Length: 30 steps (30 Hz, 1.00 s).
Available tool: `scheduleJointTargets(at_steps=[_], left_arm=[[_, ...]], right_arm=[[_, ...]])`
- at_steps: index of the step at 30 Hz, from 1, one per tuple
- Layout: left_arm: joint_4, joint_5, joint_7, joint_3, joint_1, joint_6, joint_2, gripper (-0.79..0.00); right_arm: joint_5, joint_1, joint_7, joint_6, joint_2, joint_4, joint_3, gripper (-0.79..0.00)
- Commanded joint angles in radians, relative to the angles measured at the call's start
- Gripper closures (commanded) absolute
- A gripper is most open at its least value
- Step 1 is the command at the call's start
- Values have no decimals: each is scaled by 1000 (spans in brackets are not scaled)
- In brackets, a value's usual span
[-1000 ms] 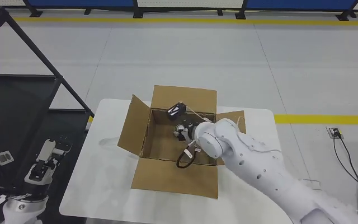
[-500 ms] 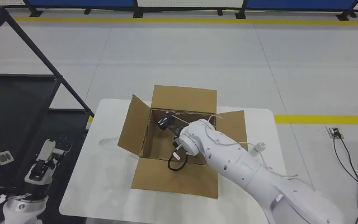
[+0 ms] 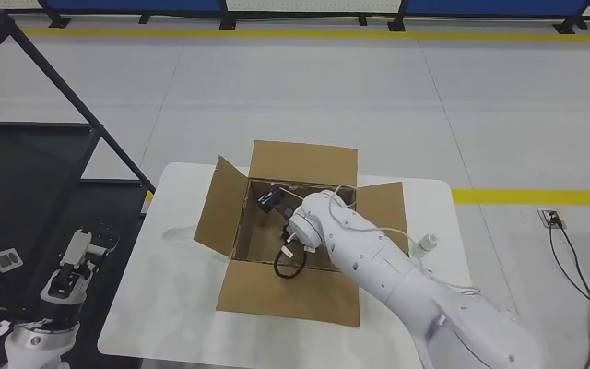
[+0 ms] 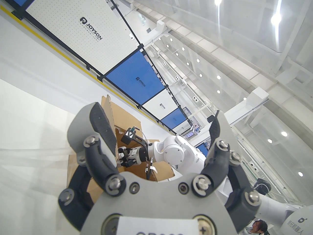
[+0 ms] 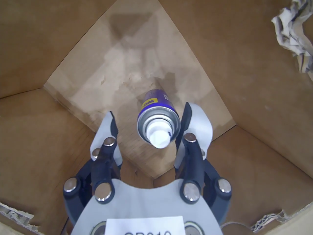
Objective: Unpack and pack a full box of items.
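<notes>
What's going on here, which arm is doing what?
The right gripper is down inside the open cardboard box, jaws open on either side of a spray can that stands upright on the box floor, not clamped on it. The box's cardboard edge is torn in places. The left gripper is open and empty, off the edge of the table, away from the box.

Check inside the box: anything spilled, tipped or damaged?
Nothing spilled or toppled: the spray can stands upright on the box floor. The floor around it looks blotchy, stain or shadow, I cannot tell. The box's cardboard edge is torn in places.
</notes>
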Motion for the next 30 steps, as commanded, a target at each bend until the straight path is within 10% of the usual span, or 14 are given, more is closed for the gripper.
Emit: scheduleJointTargets(at_steps=[1,9,15,23,30], left_arm=[[0,0,0,0,0,0,0,-785],[0,0,0,0,0,0,0,-785],[0,0,0,0,0,0,0,-785],[0,0,0,0,0,0,0,-785],[0,0,0,0,0,0,0,-785]], right_arm=[[0,5,-7,-8,-4,12,9,-677],[-23,33,-44,-25,30,-21,87,-785],[-72,-21,9,-68,158,-225,248,-785],[-229,-519,254,-128,409,-1030,806,-785],[-259,-816,250,-127,470,-1255,1166,-785]])
